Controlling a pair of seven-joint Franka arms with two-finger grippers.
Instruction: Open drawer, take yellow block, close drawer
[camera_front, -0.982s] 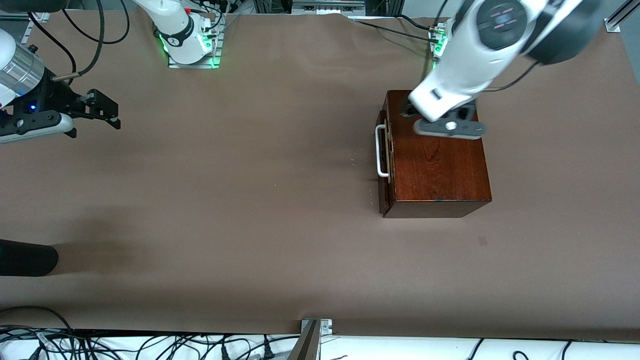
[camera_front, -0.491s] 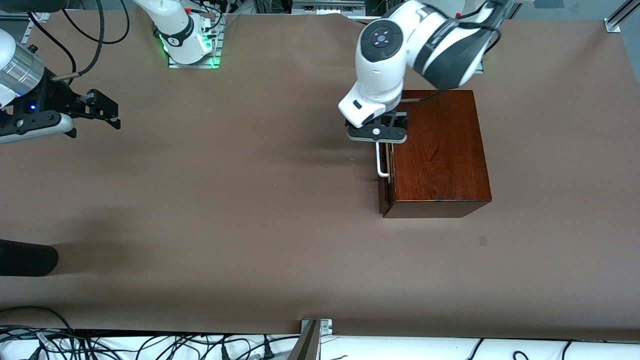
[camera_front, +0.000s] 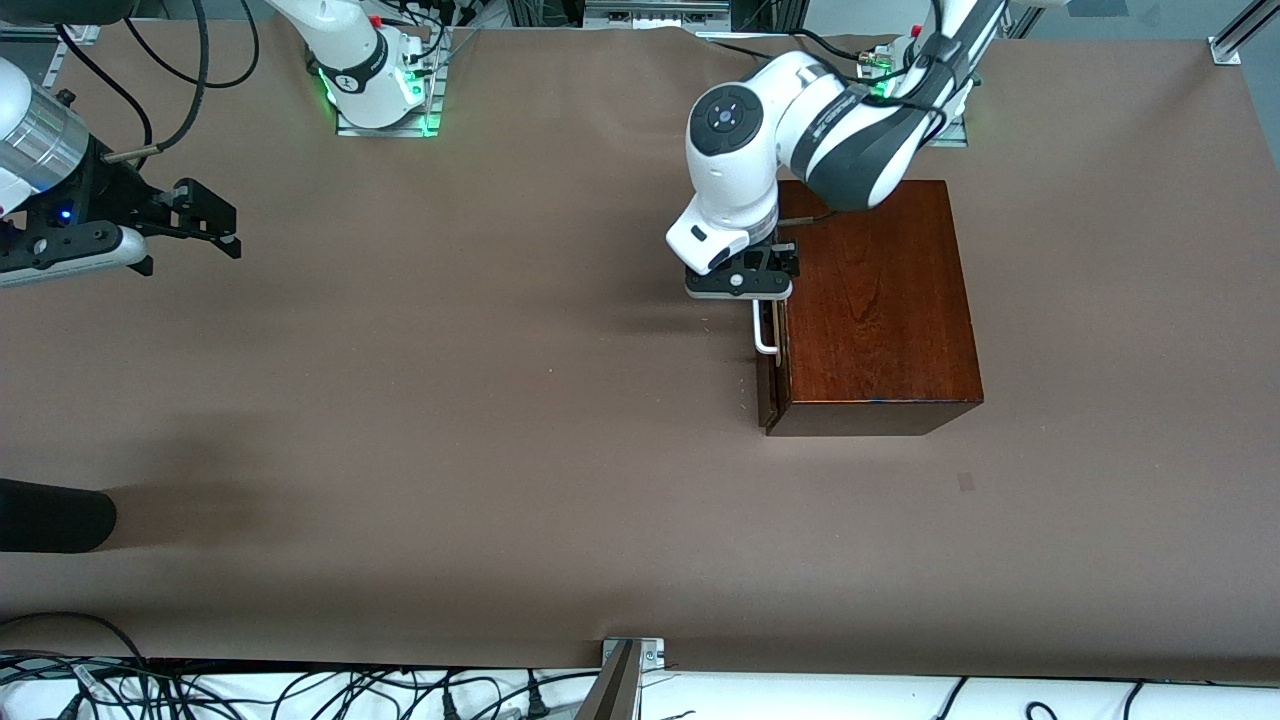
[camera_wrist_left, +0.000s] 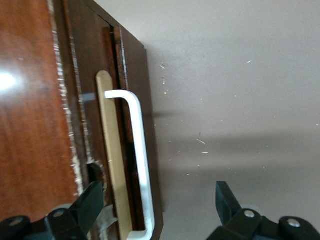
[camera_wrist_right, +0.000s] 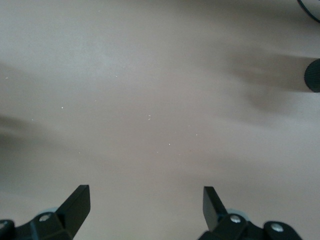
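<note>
The dark reddish-brown wooden box (camera_front: 875, 300) stands toward the left arm's end of the table. Its drawer (camera_front: 768, 385) faces the table's middle and is shut or barely ajar; a strip of pale wood (camera_wrist_left: 114, 165) shows beside the front. The white bar handle (camera_front: 763, 325) runs along the front and also shows in the left wrist view (camera_wrist_left: 140, 150). My left gripper (camera_front: 742, 285) is open and hovers over the handle's end, with its fingers (camera_wrist_left: 92, 200) on either side of the bar. My right gripper (camera_front: 200, 222) waits open and empty above bare table at the right arm's end. The yellow block is hidden.
Brown paper (camera_front: 450, 400) covers the table. A black rounded object (camera_front: 50, 515) lies at the table's edge at the right arm's end. Cables (camera_front: 300, 690) run along the edge nearest the front camera. The arm bases (camera_front: 385, 90) stand at the edge farthest from that camera.
My left arm has swung from above the box top to the drawer front and come down over the handle's end. The right arm has not moved.
</note>
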